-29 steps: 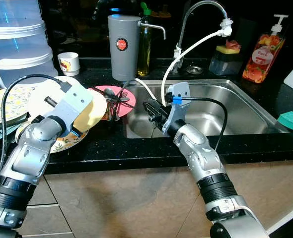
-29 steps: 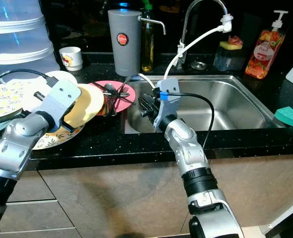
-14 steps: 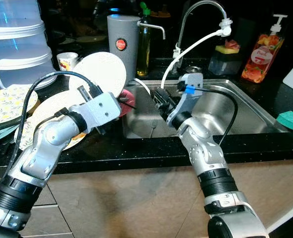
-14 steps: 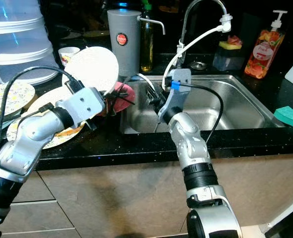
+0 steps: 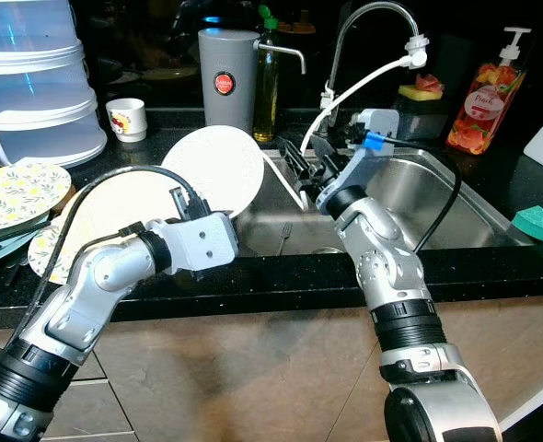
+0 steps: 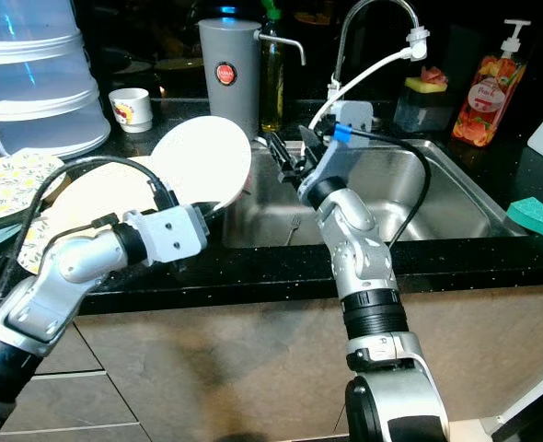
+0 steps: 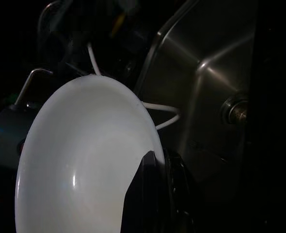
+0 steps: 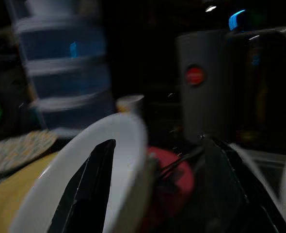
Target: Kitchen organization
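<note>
Since a second ago, left gripper point(image 5: 218, 218) has carried the white plate point(image 5: 221, 170), pinched by its rim, to the sink's point(image 5: 437, 198) nine o'clock edge; right gripper point(image 5: 301, 158) waits open. Lower gently, avoiding the hose point(image 5: 345, 97).

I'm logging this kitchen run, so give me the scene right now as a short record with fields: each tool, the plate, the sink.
left tool: shut on white plate, holding its lower rim
white plate: lifted, tilted, at the sink's left edge
right tool: open, raised beside the plate's right rim
sink: steel, a fork lying in the basin
</note>
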`<state>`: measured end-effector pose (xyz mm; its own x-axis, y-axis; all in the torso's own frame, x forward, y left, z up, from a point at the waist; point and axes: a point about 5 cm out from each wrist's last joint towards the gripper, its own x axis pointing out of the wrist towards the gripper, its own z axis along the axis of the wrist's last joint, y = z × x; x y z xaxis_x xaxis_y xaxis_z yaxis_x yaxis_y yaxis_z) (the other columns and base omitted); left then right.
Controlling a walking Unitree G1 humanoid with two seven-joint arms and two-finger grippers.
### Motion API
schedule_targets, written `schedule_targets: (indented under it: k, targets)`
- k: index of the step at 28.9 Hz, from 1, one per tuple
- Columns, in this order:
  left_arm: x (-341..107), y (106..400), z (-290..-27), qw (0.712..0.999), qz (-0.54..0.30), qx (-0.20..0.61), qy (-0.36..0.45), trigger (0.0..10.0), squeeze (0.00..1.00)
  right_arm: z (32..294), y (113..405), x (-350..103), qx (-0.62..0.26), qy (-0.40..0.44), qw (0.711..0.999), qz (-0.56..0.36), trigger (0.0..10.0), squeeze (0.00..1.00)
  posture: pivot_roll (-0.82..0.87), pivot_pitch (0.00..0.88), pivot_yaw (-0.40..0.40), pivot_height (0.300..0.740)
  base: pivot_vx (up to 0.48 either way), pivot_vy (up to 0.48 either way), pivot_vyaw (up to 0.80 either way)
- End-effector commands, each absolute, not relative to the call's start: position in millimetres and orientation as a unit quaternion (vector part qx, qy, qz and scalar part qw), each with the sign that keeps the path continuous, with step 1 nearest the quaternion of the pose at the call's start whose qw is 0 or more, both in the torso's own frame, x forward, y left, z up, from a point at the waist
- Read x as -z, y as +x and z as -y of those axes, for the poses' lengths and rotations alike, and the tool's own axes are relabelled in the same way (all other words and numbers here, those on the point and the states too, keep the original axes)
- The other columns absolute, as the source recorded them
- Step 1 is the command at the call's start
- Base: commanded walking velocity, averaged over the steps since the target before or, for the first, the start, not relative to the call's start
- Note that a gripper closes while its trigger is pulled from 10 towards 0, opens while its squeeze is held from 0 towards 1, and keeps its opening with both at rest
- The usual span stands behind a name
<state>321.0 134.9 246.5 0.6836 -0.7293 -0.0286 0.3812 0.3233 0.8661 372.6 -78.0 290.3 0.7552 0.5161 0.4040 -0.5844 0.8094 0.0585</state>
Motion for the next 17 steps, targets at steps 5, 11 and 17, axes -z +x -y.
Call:
schedule_targets:
  k: [5, 11, 17]
  targets:
    - [-245, 322, -125, 0.775, 0.199, 0.366, 0.475, 0.0, 0.00, 64, 370, -275, -0.328, 0.082, 0.931, 0.138, 10.0, 0.00, 0.07, 0.012, -0.017, 0.740, 0.000, 0.000, 0.00]
    - [-247, 322, -123, 0.770, 0.212, 0.365, 0.478, 0.0, 0.00, 64, 374, -259, -0.319, 0.048, 0.943, 0.086, 10.0, 0.00, 0.07, 0.002, -0.018, 0.740, 0.000, 0.000, 0.00]
    - [-247, 322, -122, 0.766, 0.219, 0.365, 0.481, 0.0, 0.00, 70, 377, -256, -0.307, 0.077, 0.947, 0.064, 0.0, 0.00, 0.07, 0.000, -0.020, 0.740, 0.000, 0.000, 0.00]
